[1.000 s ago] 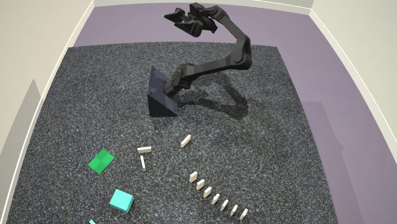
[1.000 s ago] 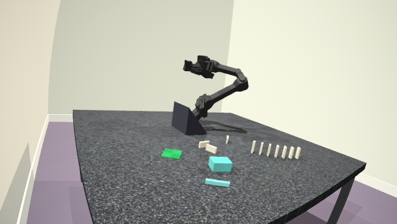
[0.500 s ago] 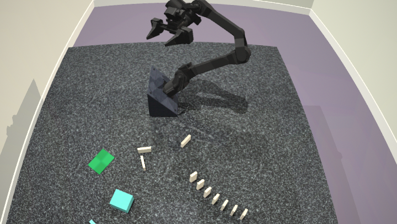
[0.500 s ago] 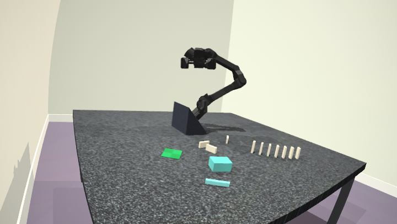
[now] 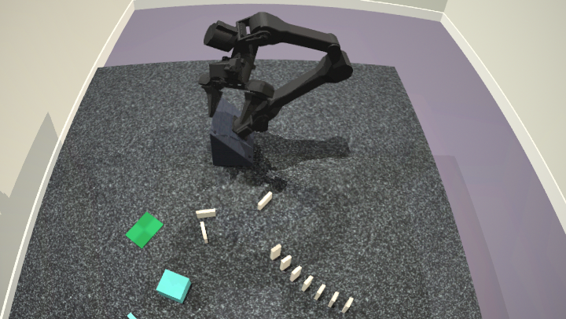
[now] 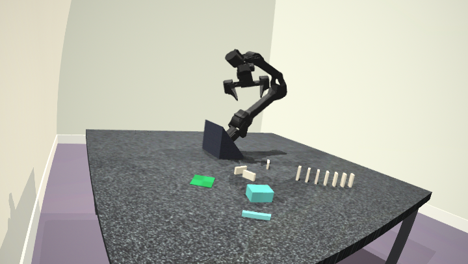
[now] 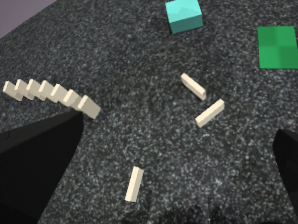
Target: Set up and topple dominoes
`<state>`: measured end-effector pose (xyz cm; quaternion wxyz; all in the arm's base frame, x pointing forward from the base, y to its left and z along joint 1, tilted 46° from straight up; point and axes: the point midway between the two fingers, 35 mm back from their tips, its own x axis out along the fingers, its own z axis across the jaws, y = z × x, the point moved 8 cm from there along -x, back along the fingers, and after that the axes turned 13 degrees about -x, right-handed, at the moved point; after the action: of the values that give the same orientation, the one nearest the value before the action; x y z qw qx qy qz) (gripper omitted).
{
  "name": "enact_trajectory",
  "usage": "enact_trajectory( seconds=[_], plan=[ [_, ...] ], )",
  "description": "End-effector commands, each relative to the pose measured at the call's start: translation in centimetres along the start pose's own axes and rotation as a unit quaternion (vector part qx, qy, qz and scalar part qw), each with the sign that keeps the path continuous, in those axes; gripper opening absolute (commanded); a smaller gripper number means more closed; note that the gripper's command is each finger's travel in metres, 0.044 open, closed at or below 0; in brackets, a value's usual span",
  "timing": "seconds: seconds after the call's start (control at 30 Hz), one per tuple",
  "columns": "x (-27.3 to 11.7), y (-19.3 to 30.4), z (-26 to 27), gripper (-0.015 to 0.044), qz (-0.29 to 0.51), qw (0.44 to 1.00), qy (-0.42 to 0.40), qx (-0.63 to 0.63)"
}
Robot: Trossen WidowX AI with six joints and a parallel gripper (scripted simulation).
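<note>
My gripper (image 5: 224, 122) (image 6: 249, 98) (image 7: 178, 129) is open and empty, fingers spread wide and pointing down, high above the table near the arm's base. Several cream dominoes stand upright in a slightly curved row; its end nearest the base is one domino (image 5: 275, 252) (image 6: 298, 173) (image 7: 90, 107), its far end another (image 5: 347, 305) (image 6: 351, 180) (image 7: 9, 89). Three loose dominoes lie on their long sides: one alone (image 5: 264, 200) (image 6: 268, 164) (image 7: 134, 184) between base and row, and two close together, one (image 5: 205, 213) (image 6: 240, 170) (image 7: 210, 113) nearer the base, the other (image 5: 203, 232) (image 6: 249, 175) (image 7: 193, 86) beyond it.
A green flat square (image 5: 144, 229) (image 6: 202, 181) (image 7: 278, 47) lies left of the loose pair. A turquoise block (image 5: 173, 286) (image 6: 259, 193) (image 7: 184, 15) stands beyond them, with a thin turquoise bar (image 6: 256, 214) past it. The dark wedge (image 5: 231, 146) (image 6: 222, 140) stands at the arm's base.
</note>
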<state>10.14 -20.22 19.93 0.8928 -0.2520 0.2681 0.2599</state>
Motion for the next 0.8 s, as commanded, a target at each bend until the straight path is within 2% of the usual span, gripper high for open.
enact_trajectory(
  seconds=[0.0, 0.23, 0.5, 0.77],
  plan=[
    [3.7, -0.7, 1.6, 0.0440, 0.085, 0.996, -0.014, 0.010],
    [10.6, -0.1, 5.4, 0.0440, 0.241, 0.970, -0.010, 0.019],
    [17.5, 3.6, 10.2, 0.0440, 0.398, 0.916, 0.043, 0.009],
    [19.2, 4.7, 10.3, 0.0440, 0.410, 0.911, 0.050, 0.007]
  ],
)
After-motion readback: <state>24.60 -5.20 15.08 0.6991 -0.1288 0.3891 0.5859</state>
